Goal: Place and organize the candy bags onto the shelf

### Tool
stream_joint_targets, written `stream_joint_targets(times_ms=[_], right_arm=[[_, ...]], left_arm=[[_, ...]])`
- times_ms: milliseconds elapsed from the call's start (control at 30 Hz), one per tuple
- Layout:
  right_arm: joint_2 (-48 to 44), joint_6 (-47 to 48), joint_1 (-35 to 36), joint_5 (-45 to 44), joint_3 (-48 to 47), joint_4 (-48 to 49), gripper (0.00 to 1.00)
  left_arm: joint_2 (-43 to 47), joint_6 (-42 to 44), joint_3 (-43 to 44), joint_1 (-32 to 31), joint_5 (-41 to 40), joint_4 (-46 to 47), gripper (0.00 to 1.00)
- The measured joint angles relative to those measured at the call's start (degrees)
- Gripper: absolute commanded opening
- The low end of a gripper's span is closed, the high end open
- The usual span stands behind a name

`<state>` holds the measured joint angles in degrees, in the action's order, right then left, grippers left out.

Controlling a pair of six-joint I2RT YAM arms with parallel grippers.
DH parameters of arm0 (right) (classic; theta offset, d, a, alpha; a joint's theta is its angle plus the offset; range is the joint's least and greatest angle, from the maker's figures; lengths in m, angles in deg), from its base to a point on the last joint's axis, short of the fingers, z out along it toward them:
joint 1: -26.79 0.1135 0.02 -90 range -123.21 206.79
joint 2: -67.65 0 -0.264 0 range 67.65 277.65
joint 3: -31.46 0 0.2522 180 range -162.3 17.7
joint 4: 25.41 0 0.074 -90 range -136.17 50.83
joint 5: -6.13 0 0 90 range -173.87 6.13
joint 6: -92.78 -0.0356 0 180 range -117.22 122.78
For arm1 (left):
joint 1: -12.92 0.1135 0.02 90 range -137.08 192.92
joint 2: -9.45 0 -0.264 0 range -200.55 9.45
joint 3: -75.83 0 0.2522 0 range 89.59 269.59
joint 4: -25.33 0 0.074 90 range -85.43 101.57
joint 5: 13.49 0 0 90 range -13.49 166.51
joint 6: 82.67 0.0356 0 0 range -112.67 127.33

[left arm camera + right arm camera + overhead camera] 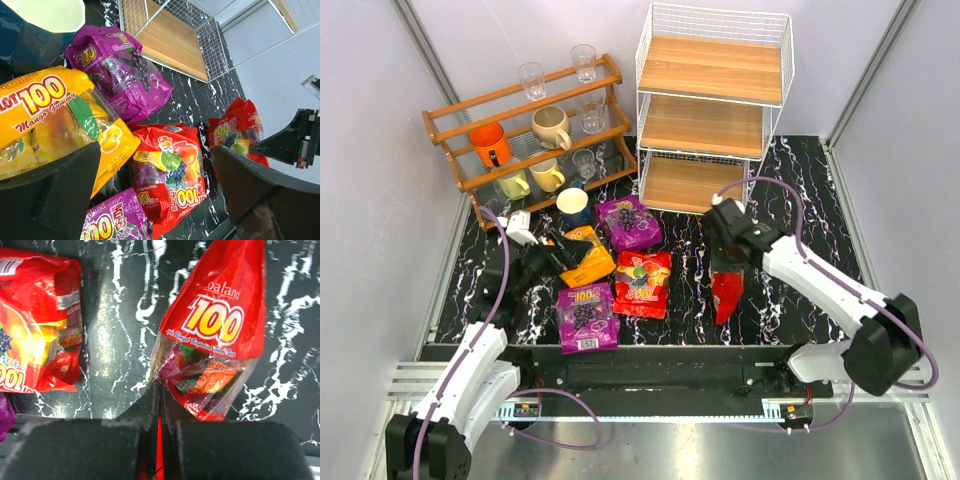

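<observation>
My right gripper (725, 262) is shut on the edge of a red candy bag (728, 291), which hangs down over the table in front of the shelf (712, 110). In the right wrist view the closed fingertips (160, 407) pinch that bag (215, 325). A second red bag (643, 283), two purple bags (628, 222) (586, 316) and an orange-yellow bag (588, 257) lie on the table. My left gripper (542, 258) is open and empty, held well above the orange-yellow bag (50, 120), with the red bag (170, 170) between its jaws' line of sight. All three shelf tiers are bare.
A low brown rack (530, 130) of mugs and glasses stands at the back left. A blue mug (573, 205) stands just behind the orange-yellow bag. Grey walls close in both sides of the black marbled table (790, 200).
</observation>
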<state>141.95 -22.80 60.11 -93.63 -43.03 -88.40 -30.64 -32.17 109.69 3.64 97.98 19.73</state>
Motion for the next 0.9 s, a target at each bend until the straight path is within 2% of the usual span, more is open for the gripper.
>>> stream_joint_targets(times_ms=[100,133,200,233,333,467,567,700,900], right_arm=[[4.57,-1.33,5.33,-1.44,-1.11,1.97,0.02],[5.81,-1.62,6.56,-1.62,-1.33,2.56,0.19],[8.98,-2.69,9.53,-1.86,-2.27,3.96,0.35],[10.29,-3.15,10.62,-1.46,-2.71,4.63,0.47],[13.75,-3.32,14.97,2.51,-3.76,9.11,0.62],[11.32,-4.17,17.86,6.23,-2.91,15.21,0.78],[2.75,-5.38,17.84,3.93,0.87,19.61,0.84],[-11.50,-8.07,17.64,-4.76,5.33,20.44,0.90],[-18.69,-18.58,17.53,-15.06,13.97,18.21,0.96]], left_arm=[[0.00,0.00,0.00,0.00,0.24,-0.52,0.99],[0.00,0.00,0.00,0.00,0.31,-0.72,0.99],[0.00,0.00,-0.02,0.00,0.46,-0.98,0.99],[0.00,0.00,-0.02,0.00,0.48,-1.05,0.99],[0.00,0.00,-0.02,0.00,0.68,-1.20,0.99],[0.09,0.11,-0.02,-0.02,1.03,-1.77,0.99],[0.63,0.46,-0.02,-0.02,1.11,-2.71,0.99],[1.53,0.61,0.00,-0.04,1.29,-2.73,0.99],[1.64,0.63,0.00,-0.07,1.60,-2.99,0.99]])
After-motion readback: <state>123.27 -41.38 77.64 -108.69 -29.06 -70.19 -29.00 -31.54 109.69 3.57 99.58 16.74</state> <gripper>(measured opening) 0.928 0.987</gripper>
